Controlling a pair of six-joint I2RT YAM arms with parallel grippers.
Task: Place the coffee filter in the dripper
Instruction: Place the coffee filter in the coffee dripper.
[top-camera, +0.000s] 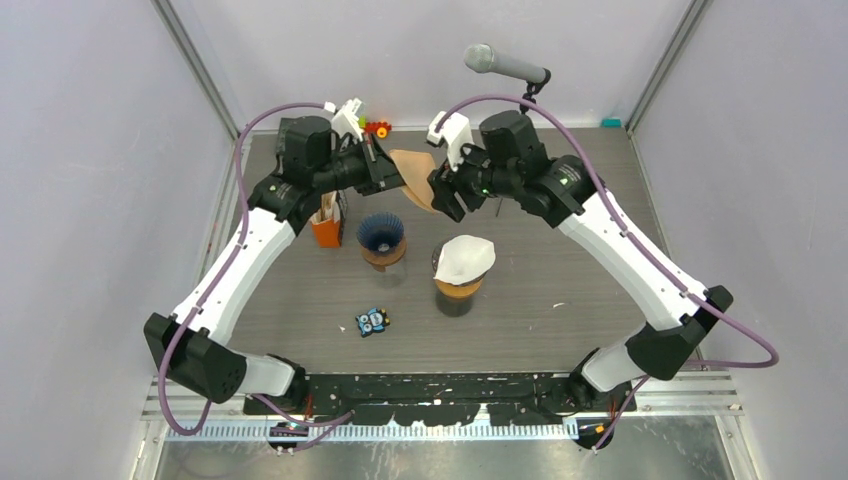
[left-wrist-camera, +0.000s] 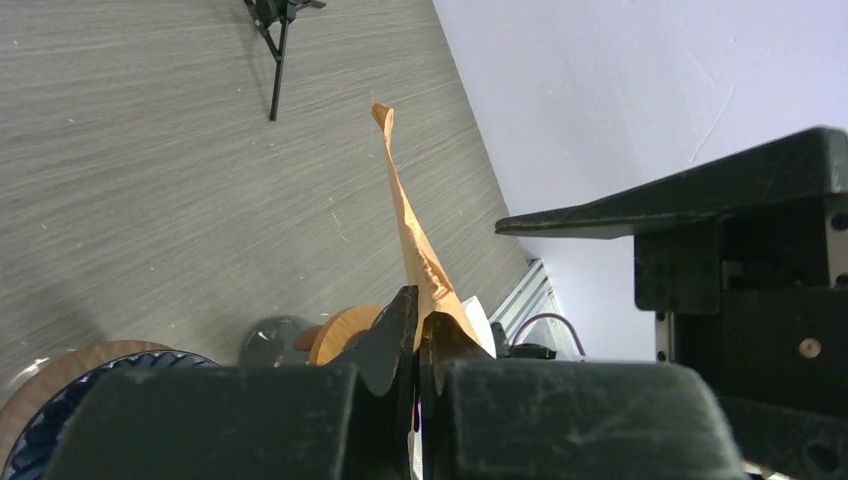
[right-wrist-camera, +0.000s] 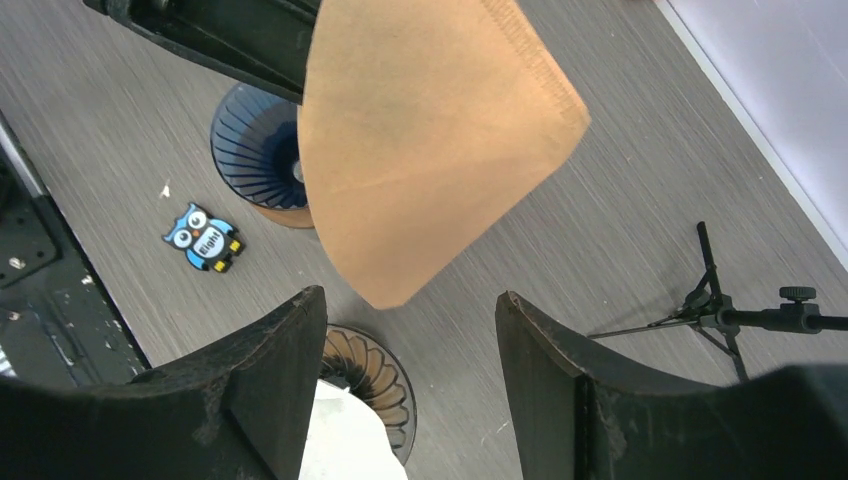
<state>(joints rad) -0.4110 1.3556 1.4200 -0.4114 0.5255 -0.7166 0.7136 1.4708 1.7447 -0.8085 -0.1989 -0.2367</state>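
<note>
Paper filter (right-wrist-camera: 420, 150) looks light, floppy and easily creased, so a rim pinch suits it. Left end effector (left-wrist-camera: 418, 325) is clamped on its edge. Right end effector (right-wrist-camera: 408, 305) gapes just right of it.

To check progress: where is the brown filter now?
Top view, far centre: the brown filter is pinched in the left tool, facing the open right tool, beyond the blue dripper.

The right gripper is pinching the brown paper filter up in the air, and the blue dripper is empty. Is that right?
Not quite. The left gripper is the one shut on the brown filter, as the left wrist view shows. The right gripper is open. The filter is up in the air and the blue dripper is empty, as you said.
</note>
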